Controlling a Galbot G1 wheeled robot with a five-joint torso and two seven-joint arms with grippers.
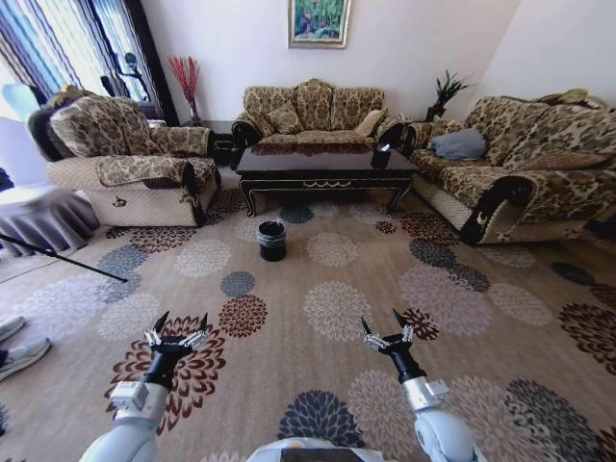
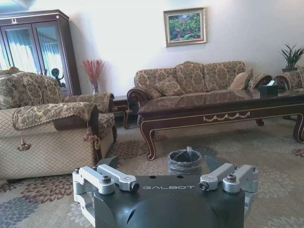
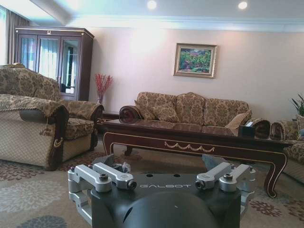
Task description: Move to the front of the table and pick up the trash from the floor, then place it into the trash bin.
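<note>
The dark glossy table (image 1: 327,166) with gold trim stands across the room ahead of me. The trash bin (image 1: 271,241), a small black bucket with a clear liner, sits on the carpet just in front of it. Low in the head view my left gripper (image 1: 176,325) and right gripper (image 1: 387,325) are both held out over the carpet, open and holding nothing. In the left wrist view the trash bin (image 2: 185,161) shows straight beyond the open left gripper (image 2: 161,164), in front of the table (image 2: 213,110). The right wrist view looks past the right gripper (image 3: 160,161) at the table (image 3: 190,137). The trash is out of view.
A patterned armchair (image 1: 125,164) stands at the left, a sofa (image 1: 308,111) behind the table and another sofa (image 1: 520,164) at the right. A black holder (image 1: 381,156) sits on the table. A thin black rod (image 1: 58,255) and shoes (image 1: 19,351) lie at the left edge. Floral carpet lies between me and the bin.
</note>
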